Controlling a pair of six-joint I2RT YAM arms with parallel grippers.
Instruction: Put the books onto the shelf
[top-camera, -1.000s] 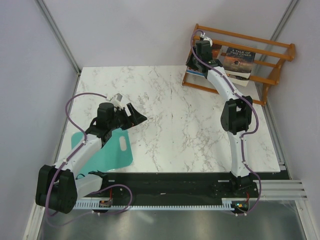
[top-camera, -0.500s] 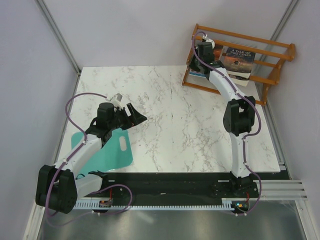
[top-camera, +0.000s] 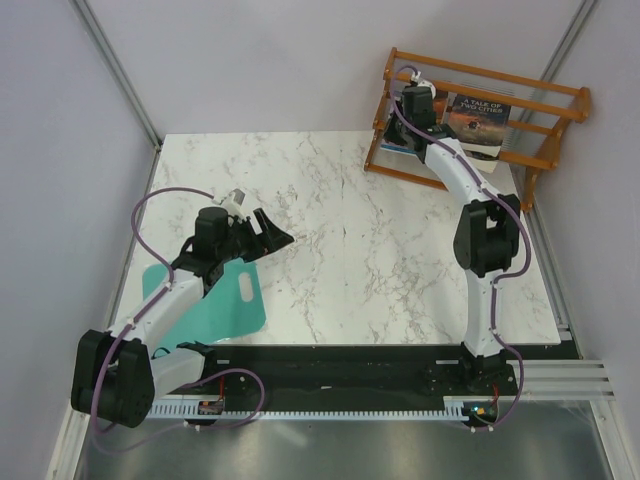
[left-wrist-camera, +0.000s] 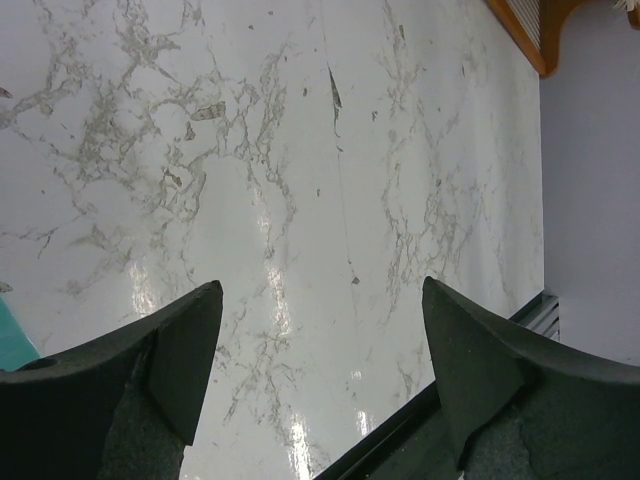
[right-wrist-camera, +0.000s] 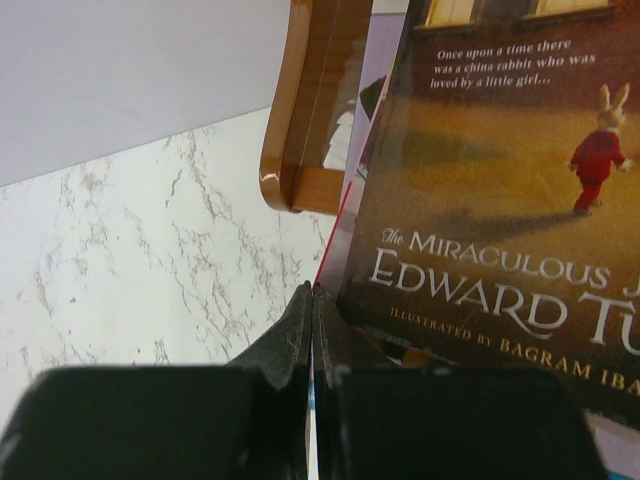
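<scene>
The shelf (top-camera: 500, 78) is an orange-brown slatted rack at the table's far right corner. The dark "A Tale of Two Cities" book (top-camera: 478, 122) leans in it. My right gripper (top-camera: 415, 100) is at the shelf's left end. Its jaws (right-wrist-camera: 312, 292) are shut against the edge of a dark brown book with a rabbit, next to the shelf's wooden end piece (right-wrist-camera: 300, 120). My left gripper (top-camera: 272, 232) hangs open over the bare marble with nothing between its fingers (left-wrist-camera: 190, 350).
A teal flat sheet with a handle hole (top-camera: 225, 305) lies at the near left under the left arm. A grey wall stands close behind and to the right of the shelf. The table's right edge (left-wrist-camera: 540, 310) shows in the left wrist view.
The right gripper has shifted a little to the right along the shelf, pushing the brown rabbit book. The left arm has not moved.
</scene>
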